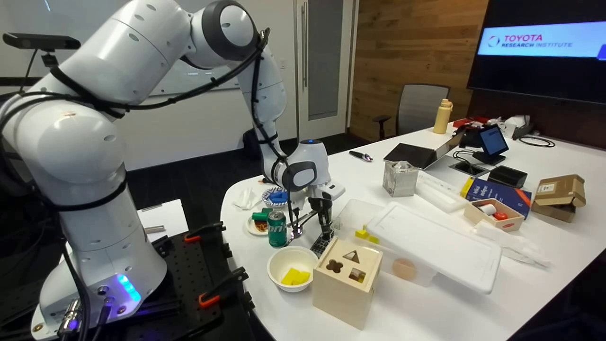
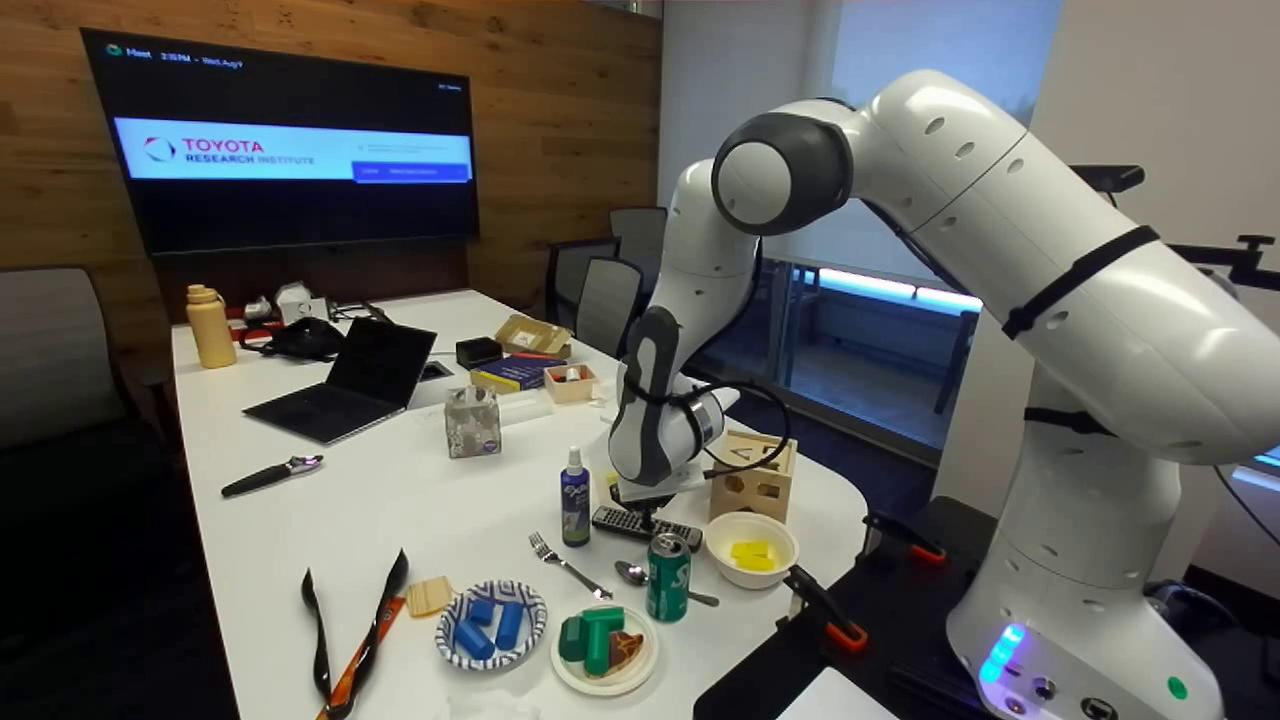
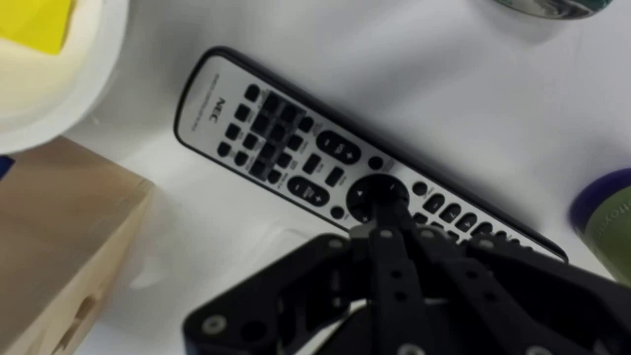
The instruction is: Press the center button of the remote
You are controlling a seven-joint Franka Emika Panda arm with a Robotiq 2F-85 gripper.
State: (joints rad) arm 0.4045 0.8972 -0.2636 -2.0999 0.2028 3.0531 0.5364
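Gripper (image 3: 388, 198) poised over a remote (image 3: 362, 165), its jaws together, making 1 blunt tip. The remote lies flat and face up on the white table (image 3: 192, 217), directly beneath the jaws; in the wrist view the tip covers the middle of its round pad (image 3: 359, 199), hiding the center button. Contact cannot be told from any of the 3 views. The press itself appears to be the step in hand. A short, straight push should serve best, the tip centered so the marks around the pad's edge are not caught, the jaws together throughout. The table backs the remote, so light force ought to do; a slanted shove could skid it. A lift straight up would then free the center button. Near the jaws stand a wooden box (image 1: 338, 289), a bowl (image 3: 111, 54), a spray bottle (image 2: 575, 505) and a soda can (image 2: 668, 580), good reason for small sideways moves.
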